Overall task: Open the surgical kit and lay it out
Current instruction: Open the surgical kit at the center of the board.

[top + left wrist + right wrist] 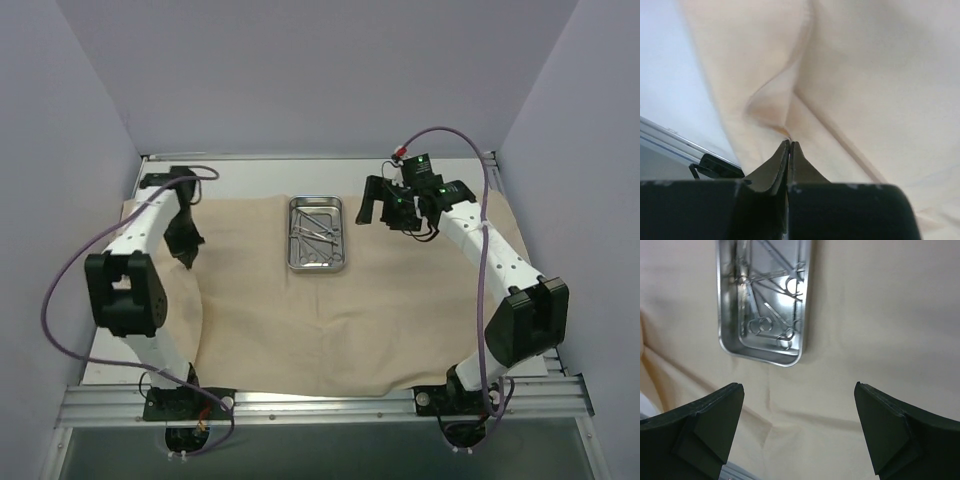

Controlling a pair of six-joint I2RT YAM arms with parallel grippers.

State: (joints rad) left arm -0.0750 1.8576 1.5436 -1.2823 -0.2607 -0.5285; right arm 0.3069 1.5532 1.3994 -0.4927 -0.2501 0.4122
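The beige cloth wrap (pixel 260 320) lies spread over the table. On it, at the middle, stands the small steel tray (pixel 317 262) holding several slim steel instruments (pixel 315 230). My left gripper (pixel 188 256) is above the cloth's left part. In the left wrist view its fingers (pixel 775 167) are pressed together, and a raised fold of the cloth wrap (pixel 775 100) runs into their tips. My right gripper (pixel 375 212) hovers just right of the tray, jaws wide apart with nothing between them. Below it lie the tray (pixel 730 342) and the ring-handled instruments (pixel 775 322).
Grey walls close in the table on the left, right and back. A metal rail (pixel 320 405) runs along the near edge, between the arm bases. A strip of bare table (pixel 670 90) shows beyond the cloth's left edge.
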